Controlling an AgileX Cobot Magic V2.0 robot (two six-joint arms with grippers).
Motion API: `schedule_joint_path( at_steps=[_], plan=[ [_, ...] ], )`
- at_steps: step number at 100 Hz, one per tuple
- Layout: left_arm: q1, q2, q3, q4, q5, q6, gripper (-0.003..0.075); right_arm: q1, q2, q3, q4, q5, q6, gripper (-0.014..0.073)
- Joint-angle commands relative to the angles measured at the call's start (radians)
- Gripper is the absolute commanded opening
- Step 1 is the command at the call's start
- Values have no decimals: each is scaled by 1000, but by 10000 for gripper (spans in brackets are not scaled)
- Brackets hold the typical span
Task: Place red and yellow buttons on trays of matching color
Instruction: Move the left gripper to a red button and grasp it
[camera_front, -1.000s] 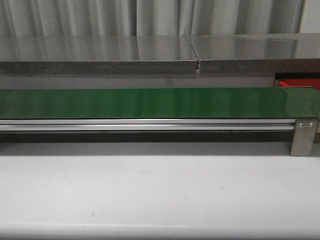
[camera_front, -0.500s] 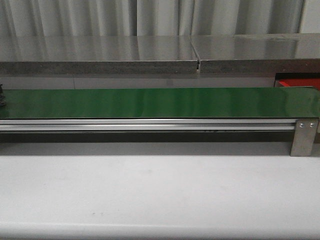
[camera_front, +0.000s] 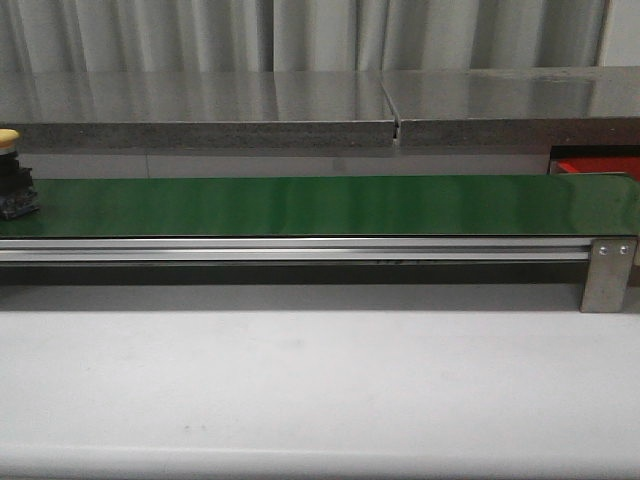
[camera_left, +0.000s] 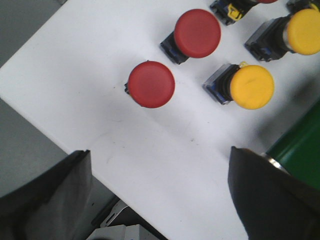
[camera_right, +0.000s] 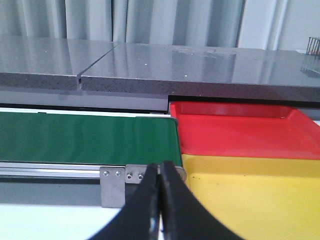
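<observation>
1. In the front view a yellow button (camera_front: 9, 140) on a dark base sits on the green belt (camera_front: 320, 205) at about 9 o'clock, cut off by the frame edge so only part of it shows
2. Neither arm appears in the front view; a sliver of the red tray (camera_front: 597, 166) peeks out at 3 o'clock beyond the belt's end
3. The left gripper (camera_left: 160, 195) is spread wide, its two dark fingers (camera_left: 47, 197) blurred and cropped, holding nothing above a white surface (camera_left: 100, 100)
4. On that surface lie two red buttons (camera_left: 151, 84) and two yellow buttons (camera_left: 252, 86); further pieces at the frame edge are too cropped to make out
5. The right gripper (camera_right: 160, 210) has its fingers pressed together with nothing visible between them
6. Beyond it the red tray (camera_right: 240, 135) lies touching the yellow tray (camera_right: 250, 195), both just beside the belt's end; the yellow tray is cut off by the frame
</observation>
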Motion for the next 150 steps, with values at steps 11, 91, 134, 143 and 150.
schedule_joint_path(
  at_steps=[11,91,134,143,150],
  plan=[
    [3,-61,31,21,-72,11,554,-5,-18,-22,-8,-80,-5,-117],
    [1,87,53,-35,-194,12,554,-5,-18,-22,-8,-80,-5,-117],
    [-1,114,57,-47,-307,21,538,-5,-18,-22,-8,-80,-5,-117],
    [-1,114,57,-49,-309,21,494,-5,-18,-22,-8,-80,-5,-117],
    [-1,114,57,-49,-309,21,453,-5,-18,-22,-8,-80,-5,-117]
  ],
)
